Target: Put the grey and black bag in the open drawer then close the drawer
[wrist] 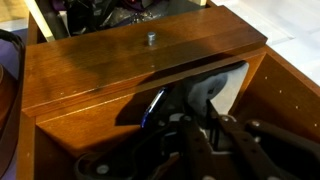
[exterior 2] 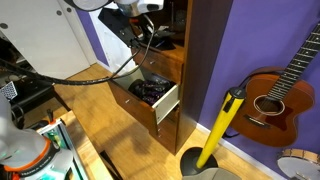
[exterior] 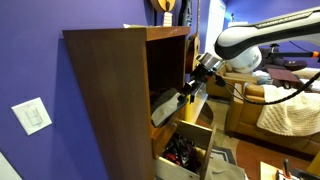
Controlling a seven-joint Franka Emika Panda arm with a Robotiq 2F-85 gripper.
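The grey and black bag (wrist: pixel 216 84) hangs between my gripper's (wrist: pixel 193 128) fingers, which are shut on it, in the wrist view. It sits just behind a wooden drawer front (wrist: pixel 110 62) with a small metal knob, inside the side walls of the open compartment above that drawer. In an exterior view my gripper (exterior: pixel 191 87) is at the cabinet front with the bag (exterior: pixel 165 107) slanting down from it, above the wide-open lower drawer (exterior: pixel 197 133). In an exterior view the gripper (exterior 2: pixel 143 35) is above that open drawer (exterior 2: pixel 166 104), and the bag is hard to make out.
The tall wooden cabinet (exterior: pixel 105 90) stands against a purple wall. The lower drawer holds dark tangled items (exterior 2: pixel 148 90). A guitar (exterior 2: pixel 275 95) and a yellow post (exterior 2: pixel 222 128) stand beside the cabinet. A sofa with a blanket (exterior: pixel 285 110) is behind the arm.
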